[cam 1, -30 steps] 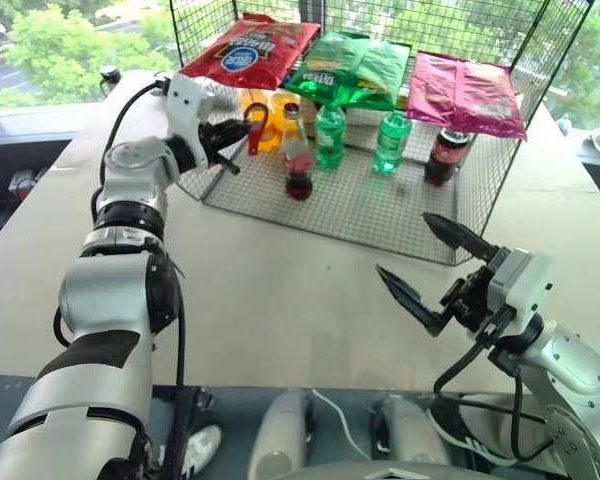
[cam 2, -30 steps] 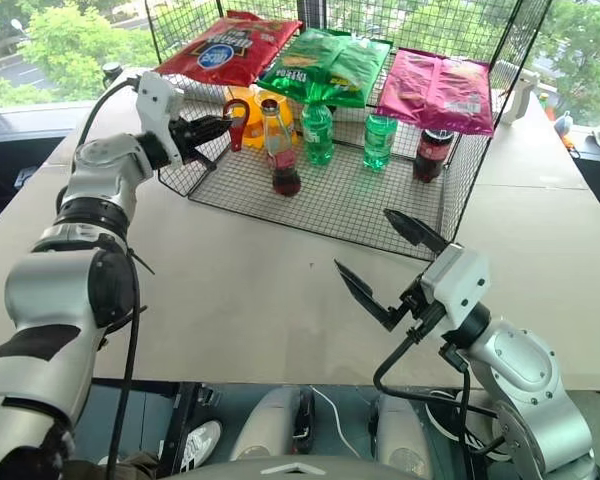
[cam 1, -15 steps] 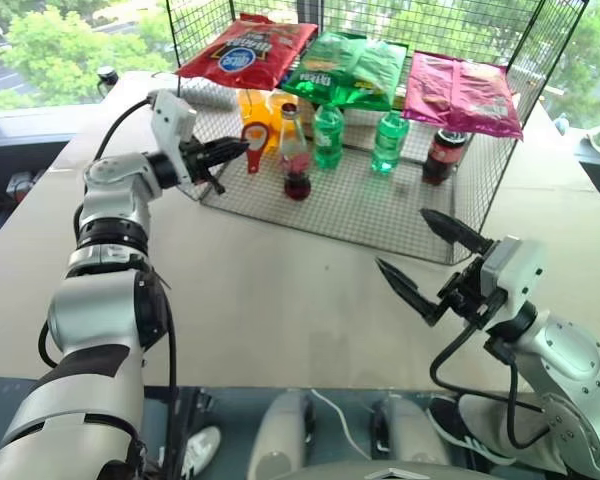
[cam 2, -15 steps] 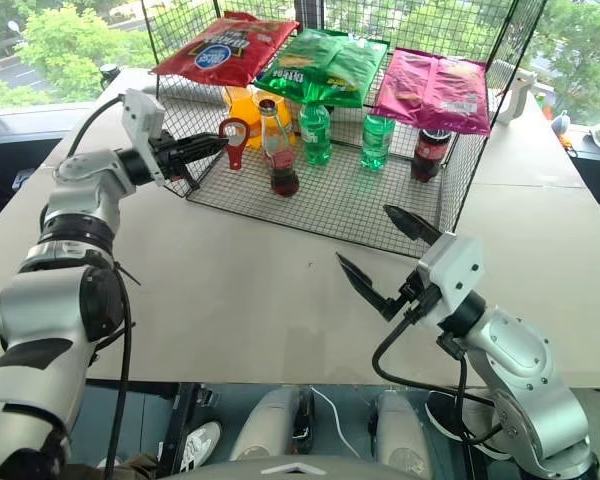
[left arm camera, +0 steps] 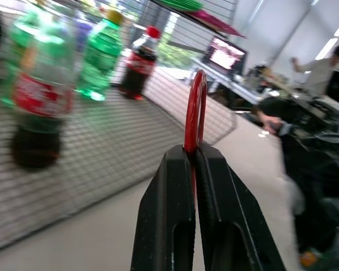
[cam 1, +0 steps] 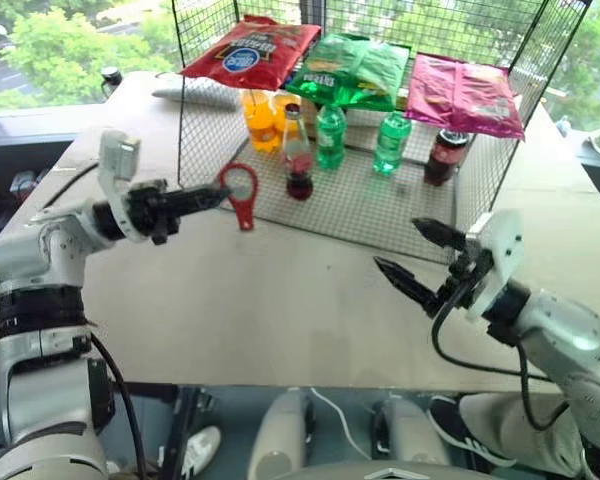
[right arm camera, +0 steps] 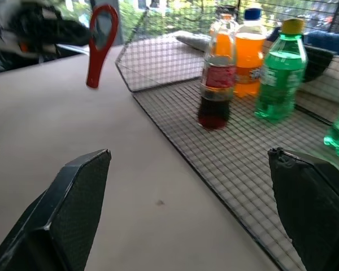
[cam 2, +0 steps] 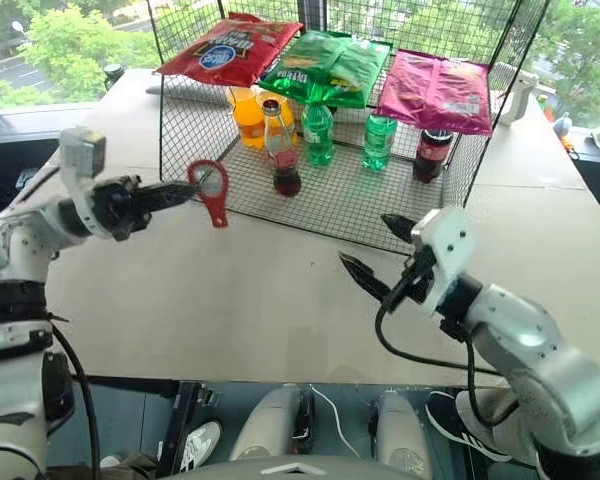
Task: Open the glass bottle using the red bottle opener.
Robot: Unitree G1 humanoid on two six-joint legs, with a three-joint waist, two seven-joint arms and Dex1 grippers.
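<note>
The glass bottle (cam 1: 297,157) stands upright on the wire rack's floor, with a red label and dark liquid low down. My left gripper (cam 1: 215,195) is shut on the red bottle opener (cam 1: 244,212), pinching the ring's rim while the handle hangs down. The opener is over the table, left of and nearer than the bottle, apart from it. In the left wrist view the opener (left arm camera: 191,121) rises edge-on between the closed fingers. My right gripper (cam 1: 400,247) is open and holds nothing, near the rack's front edge. In the right wrist view the bottle (right arm camera: 216,90) stands beyond that gripper's spread fingers.
The wire mesh rack (cam 1: 380,200) sits on the tan table (cam 1: 280,290) with chip bags (cam 1: 350,65) on its top shelf. Two green bottles (cam 1: 330,135), orange bottles (cam 1: 258,118) and a dark red-capped bottle (cam 1: 444,155) stand around the glass bottle. People appear in the room beyond the table (left arm camera: 322,68).
My left arm has drawn back from the rack with the opener, which now hangs over the table in front of the rack's left side. The right gripper has rolled slightly.
</note>
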